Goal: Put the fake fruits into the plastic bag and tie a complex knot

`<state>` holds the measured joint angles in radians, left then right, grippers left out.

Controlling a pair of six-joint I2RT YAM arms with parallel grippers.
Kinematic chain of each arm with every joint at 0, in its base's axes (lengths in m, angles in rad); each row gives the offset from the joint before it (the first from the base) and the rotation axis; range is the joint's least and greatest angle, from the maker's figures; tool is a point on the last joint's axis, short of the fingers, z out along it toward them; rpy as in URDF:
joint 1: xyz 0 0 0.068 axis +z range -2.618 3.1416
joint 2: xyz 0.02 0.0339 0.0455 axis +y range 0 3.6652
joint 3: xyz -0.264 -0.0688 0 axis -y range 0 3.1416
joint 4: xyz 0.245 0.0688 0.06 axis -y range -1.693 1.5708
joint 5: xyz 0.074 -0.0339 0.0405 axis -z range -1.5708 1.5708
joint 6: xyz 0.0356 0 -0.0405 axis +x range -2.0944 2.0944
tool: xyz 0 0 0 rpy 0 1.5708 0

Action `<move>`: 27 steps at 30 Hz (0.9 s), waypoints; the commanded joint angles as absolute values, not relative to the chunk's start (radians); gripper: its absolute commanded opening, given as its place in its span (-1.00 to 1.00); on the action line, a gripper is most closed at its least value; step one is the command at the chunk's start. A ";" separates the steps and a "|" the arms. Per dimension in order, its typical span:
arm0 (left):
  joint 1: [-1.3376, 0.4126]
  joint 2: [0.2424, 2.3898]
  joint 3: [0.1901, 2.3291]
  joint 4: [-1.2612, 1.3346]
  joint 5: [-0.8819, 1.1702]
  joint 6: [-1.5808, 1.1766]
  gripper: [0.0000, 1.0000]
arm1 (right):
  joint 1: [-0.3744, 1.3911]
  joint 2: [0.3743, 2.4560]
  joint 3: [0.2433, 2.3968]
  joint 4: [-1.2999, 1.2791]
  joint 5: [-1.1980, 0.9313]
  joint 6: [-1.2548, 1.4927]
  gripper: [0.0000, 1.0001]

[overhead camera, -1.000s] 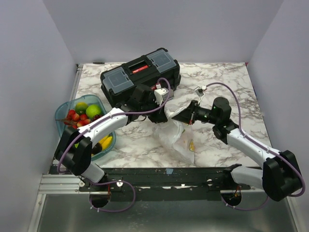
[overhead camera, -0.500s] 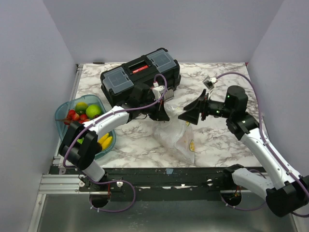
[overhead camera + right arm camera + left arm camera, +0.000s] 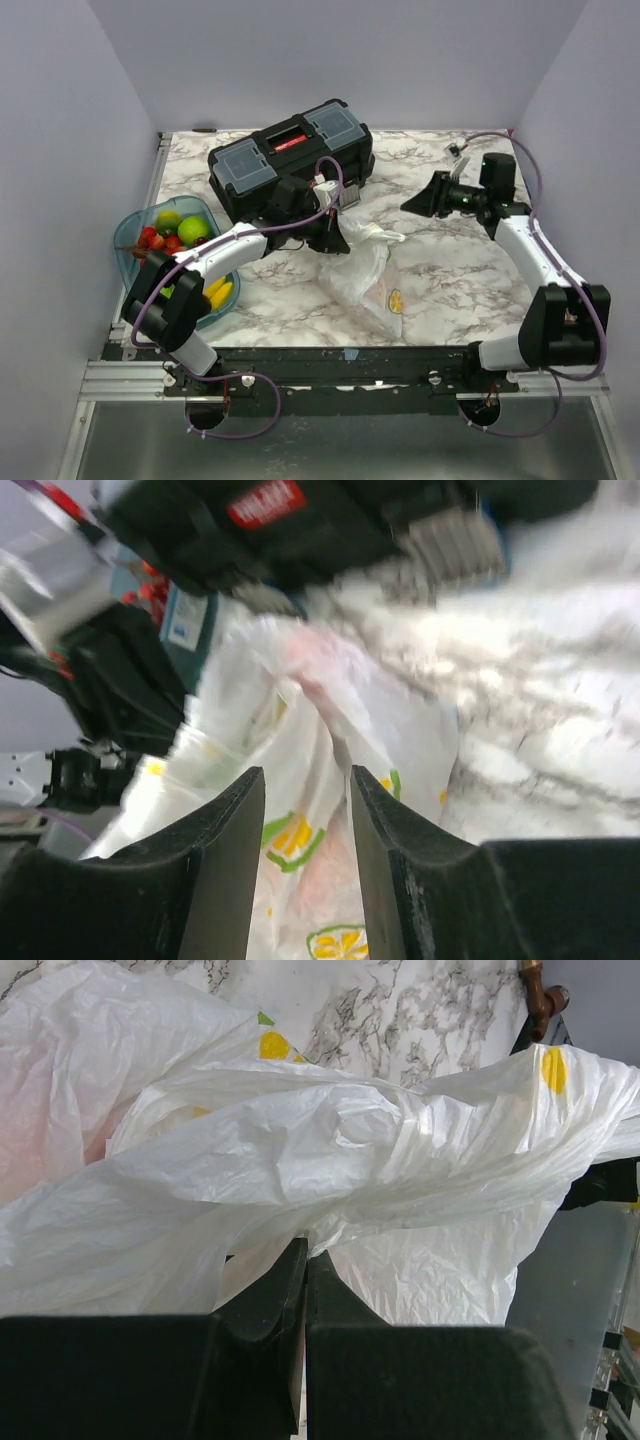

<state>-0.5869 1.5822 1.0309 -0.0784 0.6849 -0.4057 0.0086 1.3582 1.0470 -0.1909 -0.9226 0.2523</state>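
Left wrist: claw tight on bag

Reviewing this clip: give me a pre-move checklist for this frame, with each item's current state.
1. Left end effector shut on the plastic bag: ok.
2. Right end effector empty, jaws apart, off the bag: ok.
3. Fake fruits all bagged: not ok; several sit in the teal tray.
4. Bag mouth open for loading: cannot tell.
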 commanded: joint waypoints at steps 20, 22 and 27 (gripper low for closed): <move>-0.585 1.671 1.105 0.041 0.758 -0.527 -1.00 | 0.384 1.664 0.800 0.492 -1.159 0.769 0.59; -0.585 1.666 1.096 0.075 0.790 -0.552 -1.00 | 0.410 1.694 0.774 0.713 -1.148 0.942 0.60; -0.577 1.644 1.059 0.155 0.861 -0.593 -1.00 | 0.437 1.741 0.758 0.983 -1.147 1.141 0.61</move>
